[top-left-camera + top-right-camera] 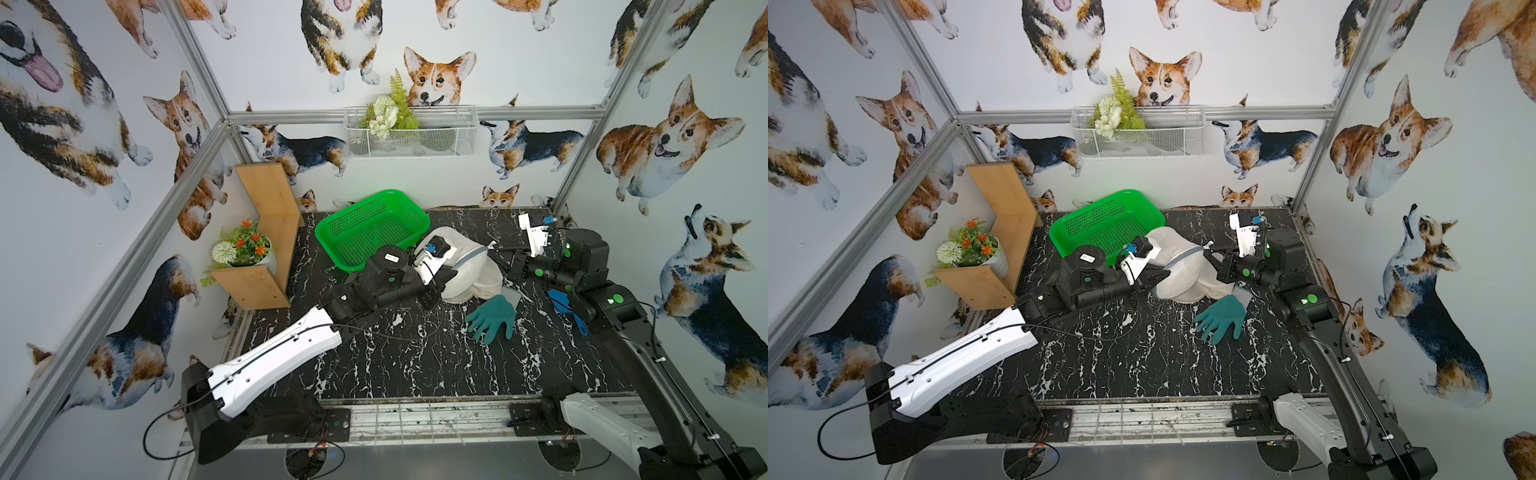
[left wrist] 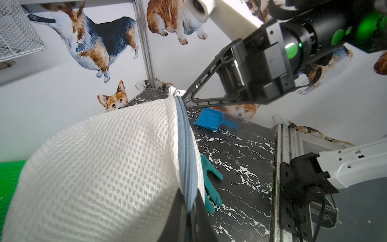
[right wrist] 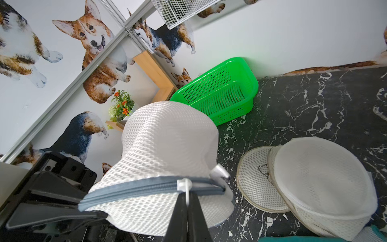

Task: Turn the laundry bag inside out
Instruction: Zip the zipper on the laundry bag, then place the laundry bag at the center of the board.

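Shows the white mesh laundry bag [image 1: 467, 270] held up over mid-counter [image 1: 415, 370] between both hands, near a green basket [image 1: 374, 230]. Finds the left hand [image 1: 449, 275] closed against the bag's left side and the right hand [image 1: 496, 250] pinched shut at the end of the grey zipper [image 1: 473, 256]. Places a teal glove [image 1: 492, 318] flat just before the bag, a blue scoop [image 1: 563, 305] partly under the right arm. Sets a wooden shelf [image 1: 270, 199] with potted flowers [image 1: 245, 247] along the left wall.
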`<action>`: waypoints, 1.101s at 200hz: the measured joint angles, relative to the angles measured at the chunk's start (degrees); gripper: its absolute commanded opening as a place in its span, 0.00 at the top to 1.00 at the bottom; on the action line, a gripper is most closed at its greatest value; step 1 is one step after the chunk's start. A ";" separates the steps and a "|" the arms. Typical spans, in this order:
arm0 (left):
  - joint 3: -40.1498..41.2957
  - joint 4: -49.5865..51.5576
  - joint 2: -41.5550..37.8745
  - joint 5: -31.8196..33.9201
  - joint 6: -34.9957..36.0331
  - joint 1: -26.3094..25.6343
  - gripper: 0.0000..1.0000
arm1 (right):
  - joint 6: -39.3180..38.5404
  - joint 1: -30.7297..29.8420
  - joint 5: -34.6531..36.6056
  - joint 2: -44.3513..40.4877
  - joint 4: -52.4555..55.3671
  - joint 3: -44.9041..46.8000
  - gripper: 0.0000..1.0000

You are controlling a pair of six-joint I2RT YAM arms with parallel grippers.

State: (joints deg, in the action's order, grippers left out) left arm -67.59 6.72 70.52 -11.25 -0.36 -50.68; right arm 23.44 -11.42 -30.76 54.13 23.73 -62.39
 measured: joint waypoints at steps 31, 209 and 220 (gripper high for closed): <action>1.95 -2.25 -1.55 -1.03 -0.02 0.09 1.00 | 0.37 0.50 -0.52 -0.44 -0.04 1.88 1.00; 14.80 -17.77 -6.19 -9.94 -20.98 8.17 1.00 | 12.26 2.47 -12.79 -7.28 -12.39 19.98 0.14; 16.37 -20.68 -6.78 -10.99 -23.54 8.63 1.00 | 15.69 2.49 -14.45 -8.13 -16.09 22.67 0.14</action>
State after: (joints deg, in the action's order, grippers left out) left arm -51.22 -13.96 63.75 -22.24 -23.90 -42.04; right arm 39.13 -8.93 -45.21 46.00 7.64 -39.72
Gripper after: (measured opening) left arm 0.087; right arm 0.859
